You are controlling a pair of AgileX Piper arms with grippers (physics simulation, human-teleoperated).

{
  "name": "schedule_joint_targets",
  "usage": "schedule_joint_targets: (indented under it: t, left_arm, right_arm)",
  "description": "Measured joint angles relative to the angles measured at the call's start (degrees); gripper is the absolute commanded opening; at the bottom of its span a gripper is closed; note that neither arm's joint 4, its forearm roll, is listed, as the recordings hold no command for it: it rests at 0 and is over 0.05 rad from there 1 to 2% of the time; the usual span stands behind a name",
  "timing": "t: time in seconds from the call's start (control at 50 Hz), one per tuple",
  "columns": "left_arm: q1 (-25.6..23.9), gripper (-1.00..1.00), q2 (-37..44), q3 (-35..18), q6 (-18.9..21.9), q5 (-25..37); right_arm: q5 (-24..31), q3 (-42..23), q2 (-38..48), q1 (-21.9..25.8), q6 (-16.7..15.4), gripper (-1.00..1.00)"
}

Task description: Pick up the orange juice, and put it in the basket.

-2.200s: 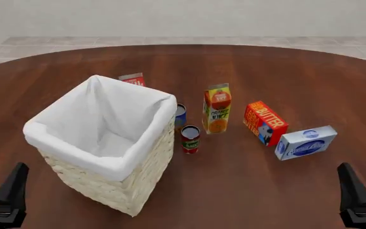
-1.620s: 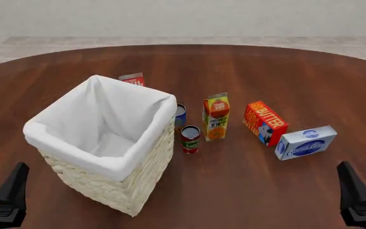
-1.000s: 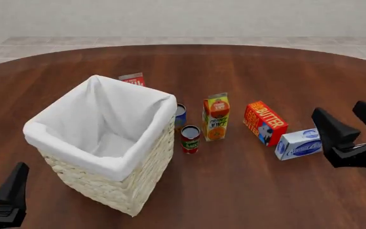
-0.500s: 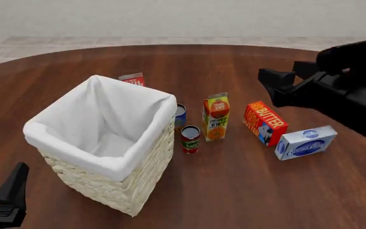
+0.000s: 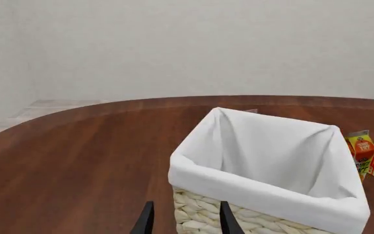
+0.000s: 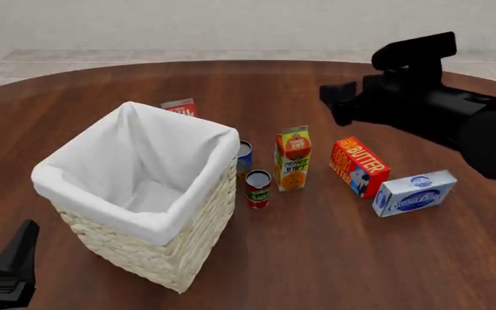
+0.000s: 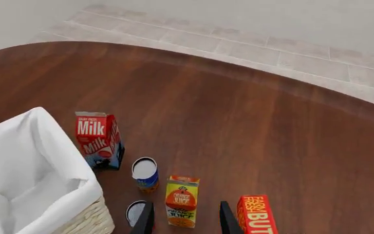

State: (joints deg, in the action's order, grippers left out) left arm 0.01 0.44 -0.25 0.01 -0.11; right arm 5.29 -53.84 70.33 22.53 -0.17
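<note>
Front view shows the orange juice point(image 6: 293, 158) standing upright near the middle of the round table point(image 6: 334, 252), untouched. Just to its left stand two cans, a red one point(image 6: 258, 188) and a blue one point(image 6: 243, 158), and left of those the basket point(image 6: 157, 255) sits toward the table's left side, its white liner open. A milk carton point(image 6: 179, 106) peeks out behind the basket, toward the far edge. Right of the juice are the butter box point(image 6: 359, 166) and a blue-and-white box point(image 6: 414, 192). The right gripper point(image 6: 338, 103) hangs in the air above the table's far right part, beyond the juice, its fingers spread with nothing between them. The left gripper point(image 6: 11, 268) waits at the near left edge, fingers parted and empty.
</note>
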Motion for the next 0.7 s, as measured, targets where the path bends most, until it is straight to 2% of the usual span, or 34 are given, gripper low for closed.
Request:
schedule_joint_targets:
  t: [0.24, 0.7]
  left_arm:
    - [0.00, 1.00, 0.00, 0.00, 0.00, 0.00]
    - [0.00, 1.00, 0.00, 0.00, 0.00, 0.00]
  right_arm:
    - [-0.93, -1.30, 4.96, -2.09, -0.44, 1.00]
    - [-4.19, -1.62, 11.91, -1.77, 0.27, 1.00]
